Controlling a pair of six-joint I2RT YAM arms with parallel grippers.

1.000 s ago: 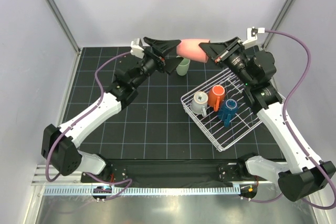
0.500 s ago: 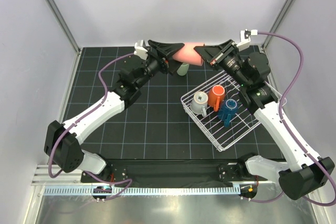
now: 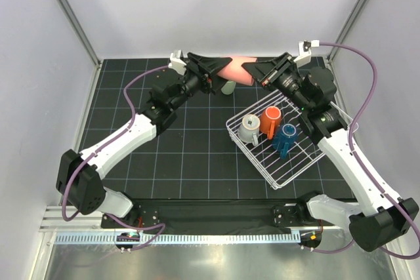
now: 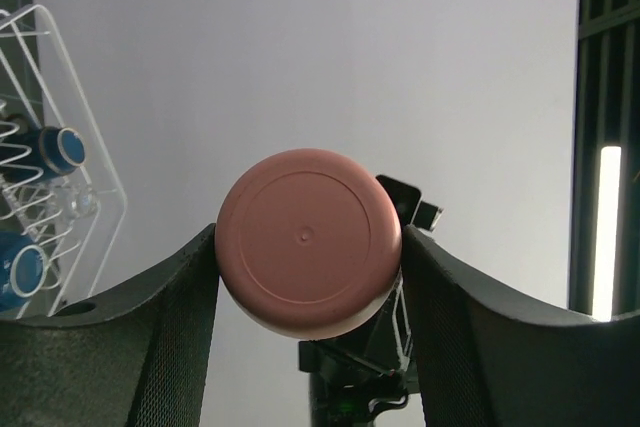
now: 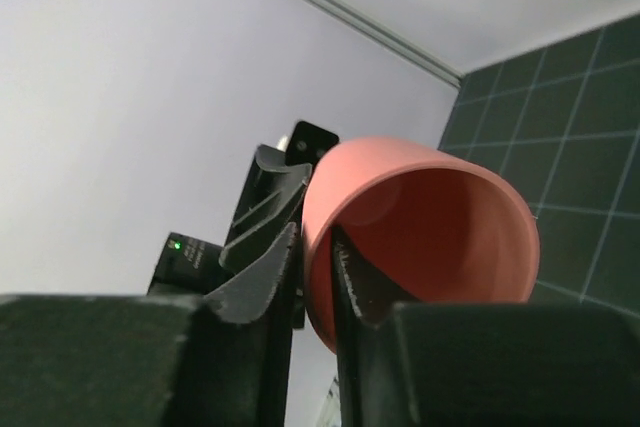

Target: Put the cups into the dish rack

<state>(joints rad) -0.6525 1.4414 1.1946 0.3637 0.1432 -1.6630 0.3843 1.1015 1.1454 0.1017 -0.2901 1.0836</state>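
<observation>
Between the two sets of fingers, in the air over the far side of the table, one pink cup lies on its side. Versus a second ago: right fingers have closed in toward left fingers, so less of the cup shows between them, and the cup sits slightly further left. Left fingers clamp the cup's base end, one on each side, with the flat bottom facing the wrist camera. Right fingers pinch the rim, one inside the mouth, one outside the wall. Just below the left fingers, one pale green tumbler stands on the table, now more hidden by them. Below the right fingers, one dish rack holds three cups visible from above: one white mug, one orange mug, one blue mug. Rack and its cups are unmoved.
</observation>
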